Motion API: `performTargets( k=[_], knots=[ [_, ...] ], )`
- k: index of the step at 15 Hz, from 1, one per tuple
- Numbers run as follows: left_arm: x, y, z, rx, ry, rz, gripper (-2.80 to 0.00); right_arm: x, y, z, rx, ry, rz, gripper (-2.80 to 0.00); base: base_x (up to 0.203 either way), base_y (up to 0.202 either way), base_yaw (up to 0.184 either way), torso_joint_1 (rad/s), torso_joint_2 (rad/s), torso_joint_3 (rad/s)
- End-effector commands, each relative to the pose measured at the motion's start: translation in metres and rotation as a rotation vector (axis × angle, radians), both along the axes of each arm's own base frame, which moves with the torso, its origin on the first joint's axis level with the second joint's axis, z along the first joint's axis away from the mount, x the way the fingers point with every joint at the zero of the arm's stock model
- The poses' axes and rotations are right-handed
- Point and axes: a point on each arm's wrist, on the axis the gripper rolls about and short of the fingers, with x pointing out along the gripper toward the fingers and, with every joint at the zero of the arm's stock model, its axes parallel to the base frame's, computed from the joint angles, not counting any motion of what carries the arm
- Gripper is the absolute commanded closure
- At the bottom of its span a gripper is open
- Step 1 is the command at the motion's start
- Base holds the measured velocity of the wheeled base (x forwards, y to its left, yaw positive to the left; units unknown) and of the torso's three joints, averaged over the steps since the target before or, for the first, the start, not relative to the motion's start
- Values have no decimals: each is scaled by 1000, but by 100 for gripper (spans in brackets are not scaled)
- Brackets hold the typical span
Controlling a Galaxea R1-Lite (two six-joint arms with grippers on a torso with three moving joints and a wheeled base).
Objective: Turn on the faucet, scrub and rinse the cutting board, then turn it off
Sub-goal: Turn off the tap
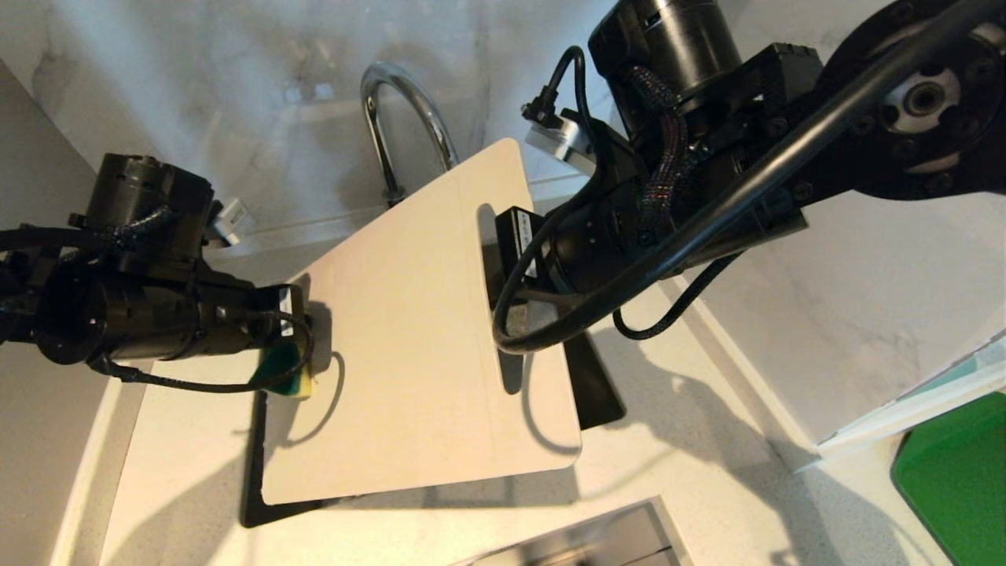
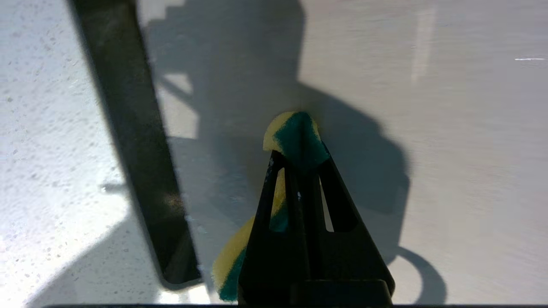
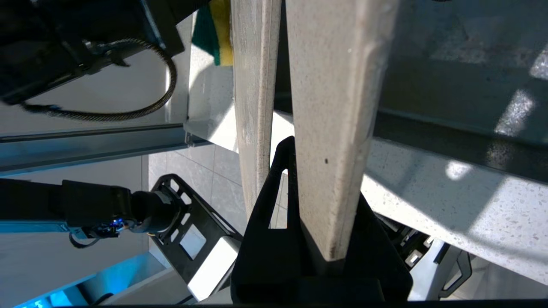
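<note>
Right gripper (image 3: 317,201) clamps one cutting board (image 1: 416,330) | left gripper (image 2: 299,162) pinches one sponge (image 2: 295,137) | one faucet (image 1: 401,118)

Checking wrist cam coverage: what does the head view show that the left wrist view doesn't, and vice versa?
Head view only: the faucet behind the board, the right gripper shut on the board's edge by the handle slot, holding the board tilted above the counter, and a green tray at the right.

Left wrist only: the sponge's tip pinched between the left gripper's fingers and pressed against the board.

Both: the cutting board, the sponge, the left gripper, the dark sink basin and the speckled counter.
</note>
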Motion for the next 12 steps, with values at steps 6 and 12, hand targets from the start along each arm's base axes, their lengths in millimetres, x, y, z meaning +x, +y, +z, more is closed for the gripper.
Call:
performTargets(
  k=[6, 12],
  knots=[
    [7, 42, -33, -18, 26, 110, 0, -16, -14, 12, 22, -22, -1, 0, 0, 0, 0, 0, 0, 0],
    [-3, 80, 23, -166, -136, 125, 0, -9, -13, 1, -4, 8, -13, 0, 0, 0, 0, 0, 0, 0]
  ],
)
